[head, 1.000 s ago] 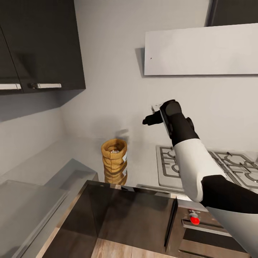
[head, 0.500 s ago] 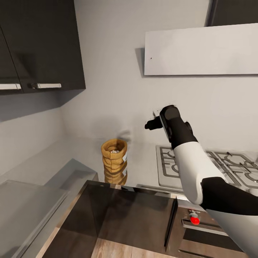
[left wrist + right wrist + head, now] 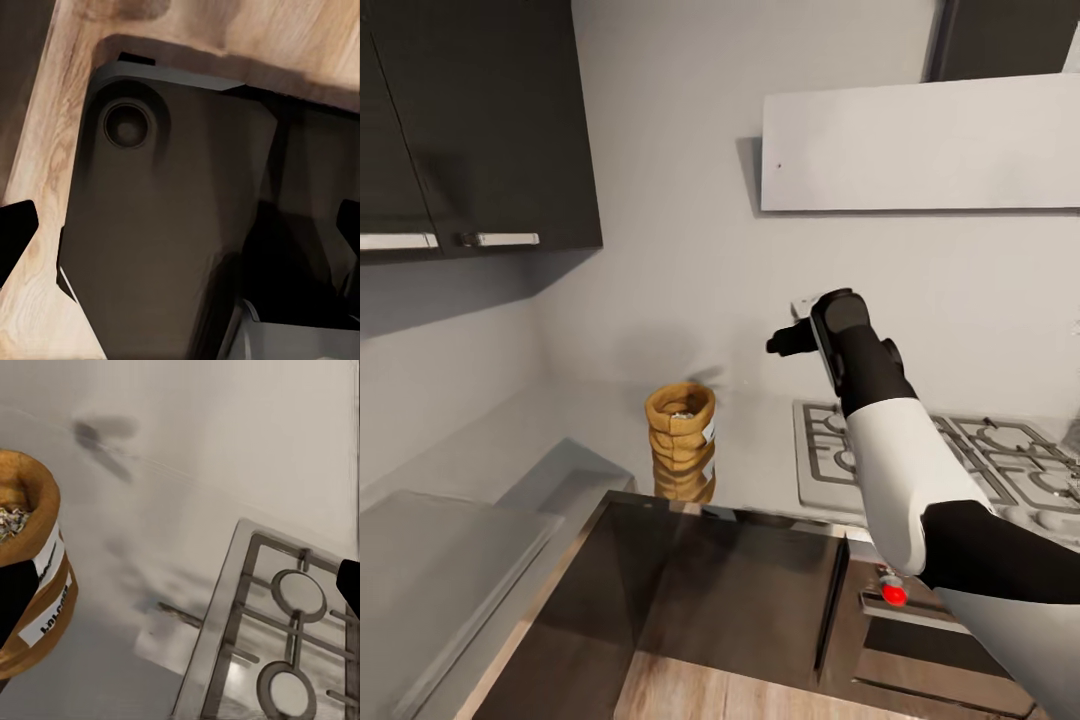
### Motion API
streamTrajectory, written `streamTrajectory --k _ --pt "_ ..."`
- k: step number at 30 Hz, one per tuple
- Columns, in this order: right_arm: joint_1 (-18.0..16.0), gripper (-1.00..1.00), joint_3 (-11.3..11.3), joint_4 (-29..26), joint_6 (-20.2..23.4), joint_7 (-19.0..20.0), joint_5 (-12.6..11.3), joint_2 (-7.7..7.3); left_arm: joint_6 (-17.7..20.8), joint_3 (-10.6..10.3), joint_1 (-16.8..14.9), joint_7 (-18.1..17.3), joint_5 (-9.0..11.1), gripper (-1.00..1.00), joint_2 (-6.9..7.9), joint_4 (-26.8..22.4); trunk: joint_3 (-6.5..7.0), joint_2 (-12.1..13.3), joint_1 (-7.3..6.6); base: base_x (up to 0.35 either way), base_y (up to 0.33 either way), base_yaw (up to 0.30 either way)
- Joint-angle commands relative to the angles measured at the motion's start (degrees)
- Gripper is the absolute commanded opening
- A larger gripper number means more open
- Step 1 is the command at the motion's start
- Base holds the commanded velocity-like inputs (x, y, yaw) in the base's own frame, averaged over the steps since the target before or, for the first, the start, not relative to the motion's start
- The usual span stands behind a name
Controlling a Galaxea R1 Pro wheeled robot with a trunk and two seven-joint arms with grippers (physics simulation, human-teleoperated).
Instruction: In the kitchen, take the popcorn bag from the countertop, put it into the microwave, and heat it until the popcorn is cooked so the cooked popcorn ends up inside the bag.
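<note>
The popcorn bag (image 3: 680,436), a tan crumpled sack with a rolled rim, stands upright on the grey countertop (image 3: 760,440), left of the gas hob. Whitish popcorn (image 3: 9,520) lies inside its open mouth. My right gripper (image 3: 786,340) hovers in the air above and to the right of the bag, well apart from it. In the right wrist view the gripper (image 3: 180,589) is open, with the popcorn bag (image 3: 34,585) beside one fingertip (image 3: 15,592). My left gripper (image 3: 180,229) is open and empty over the dark robot base. The microwave is out of view.
A gas hob (image 3: 925,462) with grates lies right of the bag, under a white hood (image 3: 920,145). Dark wall cabinets (image 3: 480,120) hang at the upper left. A dark panel (image 3: 730,590) juts out below the counter edge, beside an oven front with a red knob (image 3: 893,594).
The right gripper has dipped slightly and drifted a little right. The whole picture has shifted a bit, so the head camera moved. The bag has stayed put.
</note>
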Motion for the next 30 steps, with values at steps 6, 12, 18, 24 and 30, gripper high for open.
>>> streamTrajectory --k 6,12,18,24,30 --pt "0.0 1.00 -0.1 -1.1 0.2 0.5 0.7 0.04 -0.1 0.3 0.0 0.0 0.3 1.00 -0.01 0.0 -0.08 -0.1 -0.03 -0.134 0.000 0.005" --pt "0.0 1.00 0.0 -0.5 0.2 0.5 0.5 0.04 -0.1 0.3 0.0 0.0 0.3 1.00 -0.01 0.0 -0.08 -0.1 -0.03 -0.005 0.000 0.213" --pt "0.0 1.00 -0.1 -0.5 0.2 0.4 0.6 0.04 -0.1 0.3 0.0 0.0 0.3 1.00 -0.01 0.0 -0.08 -0.1 -0.03 0.000 0.000 0.280" --pt "0.0 1.00 -0.1 -0.4 0.2 0.4 0.6 0.04 -0.1 0.3 0.0 0.0 0.4 1.00 -0.01 0.0 -0.08 -0.1 -0.03 0.000 0.000 0.282" --pt "0.0 1.00 -0.1 -0.4 0.2 0.4 0.6 0.04 -0.1 0.3 0.0 0.0 0.4 1.00 -0.01 0.0 -0.08 -0.1 -0.03 0.000 0.000 0.211"
